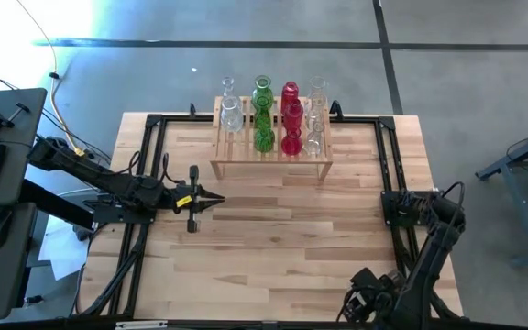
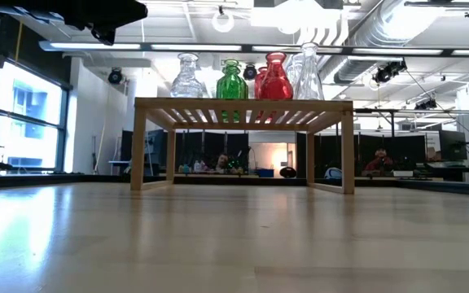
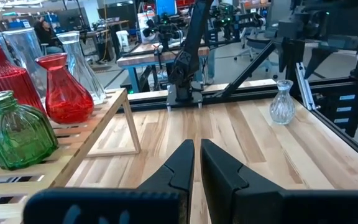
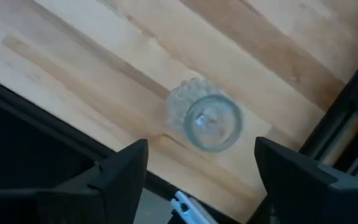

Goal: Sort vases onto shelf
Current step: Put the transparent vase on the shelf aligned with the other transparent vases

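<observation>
The light-wood shelf (image 1: 271, 158) stands at the table's far middle. On its slatted top stand clear (image 1: 231, 114), green (image 1: 263, 115) and red (image 1: 291, 119) vases, upright on their bases. One more clear vase (image 3: 283, 104) stands upright on the tabletop near the right edge. My right gripper (image 4: 201, 180) hangs above it, pointing down and open; the vase (image 4: 205, 121) shows below, with no finger touching it. My left gripper (image 3: 196, 163) is shut on nothing and points level across the table from the left middle (image 1: 216, 199).
A black metal frame (image 1: 385, 160) runs round the tabletop, and one of its rails (image 4: 36, 134) passes close beside the lone vase. Bare planks (image 1: 282, 238) lie between the shelf and the near edge. The right arm's base (image 3: 184, 68) sits on the right rail.
</observation>
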`<state>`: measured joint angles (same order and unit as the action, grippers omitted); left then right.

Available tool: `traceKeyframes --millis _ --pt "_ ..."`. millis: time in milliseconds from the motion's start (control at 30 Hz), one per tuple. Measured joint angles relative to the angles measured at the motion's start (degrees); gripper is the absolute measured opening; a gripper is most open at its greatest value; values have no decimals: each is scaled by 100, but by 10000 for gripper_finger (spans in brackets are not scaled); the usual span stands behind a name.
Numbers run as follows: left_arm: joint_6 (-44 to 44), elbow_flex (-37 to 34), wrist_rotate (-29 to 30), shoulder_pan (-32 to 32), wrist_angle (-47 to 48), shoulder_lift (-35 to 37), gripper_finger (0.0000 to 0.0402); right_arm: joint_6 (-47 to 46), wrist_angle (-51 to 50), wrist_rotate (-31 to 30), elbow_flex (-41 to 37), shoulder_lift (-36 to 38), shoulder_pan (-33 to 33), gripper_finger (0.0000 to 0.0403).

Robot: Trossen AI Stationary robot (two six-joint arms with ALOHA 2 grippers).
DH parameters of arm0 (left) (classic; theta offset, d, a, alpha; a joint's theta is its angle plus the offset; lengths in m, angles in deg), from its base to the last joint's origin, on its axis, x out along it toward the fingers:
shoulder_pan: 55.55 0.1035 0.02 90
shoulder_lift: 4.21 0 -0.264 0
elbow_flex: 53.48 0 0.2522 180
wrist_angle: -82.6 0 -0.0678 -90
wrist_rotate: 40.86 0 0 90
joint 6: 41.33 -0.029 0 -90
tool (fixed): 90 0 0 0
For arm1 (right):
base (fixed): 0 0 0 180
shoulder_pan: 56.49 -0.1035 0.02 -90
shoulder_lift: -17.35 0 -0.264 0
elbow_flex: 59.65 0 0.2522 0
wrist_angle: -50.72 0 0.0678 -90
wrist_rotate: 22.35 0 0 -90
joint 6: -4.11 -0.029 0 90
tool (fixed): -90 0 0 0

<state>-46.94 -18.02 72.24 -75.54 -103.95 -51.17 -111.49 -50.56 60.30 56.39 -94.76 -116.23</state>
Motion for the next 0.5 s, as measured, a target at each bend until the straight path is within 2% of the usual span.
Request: traceKeyframes --millis 167,500 --pt "63 0 1 0 2 0 19 -337 -45 195 0 -199 -74 277" --pt "158 0 1 0 0 0 19 -259 -189 100 -2 -341 -26 277"
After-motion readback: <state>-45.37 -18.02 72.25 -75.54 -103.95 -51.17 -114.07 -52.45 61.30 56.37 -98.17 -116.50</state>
